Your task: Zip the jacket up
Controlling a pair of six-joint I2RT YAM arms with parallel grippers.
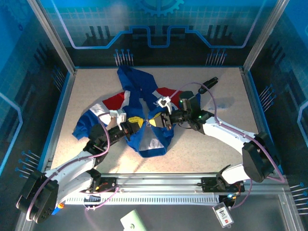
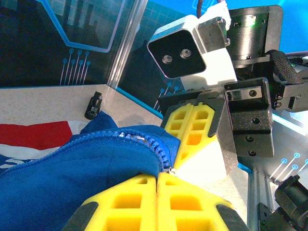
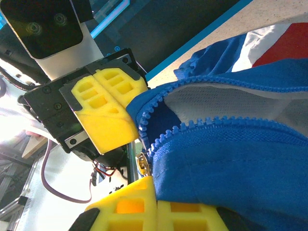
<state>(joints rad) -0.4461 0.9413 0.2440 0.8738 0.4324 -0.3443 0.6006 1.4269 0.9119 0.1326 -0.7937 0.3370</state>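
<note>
The blue jacket point(image 1: 151, 140) lies crumpled mid-table, its red and white panels spread to the left and back. My left gripper point(image 1: 136, 121) and right gripper point(image 1: 156, 120) meet tip to tip over its front. In the left wrist view my left gripper point(image 2: 158, 177) is shut on the jacket point(image 2: 72, 178) at the end of the zipper teeth point(image 2: 159, 144), and the right gripper point(image 2: 179, 156) faces it. In the right wrist view my right gripper point(image 3: 155, 198) is shut on the jacket point(image 3: 240, 163) beside the metal slider point(image 3: 142, 162). The left gripper point(image 3: 126, 126) holds the other zipper edge.
A small black object point(image 1: 211, 81) lies on the table point(image 1: 211, 149) at the back right. Glass walls with a blue rim point(image 1: 62, 96) enclose the table. A white tag point(image 1: 222, 215) hangs off the front rail.
</note>
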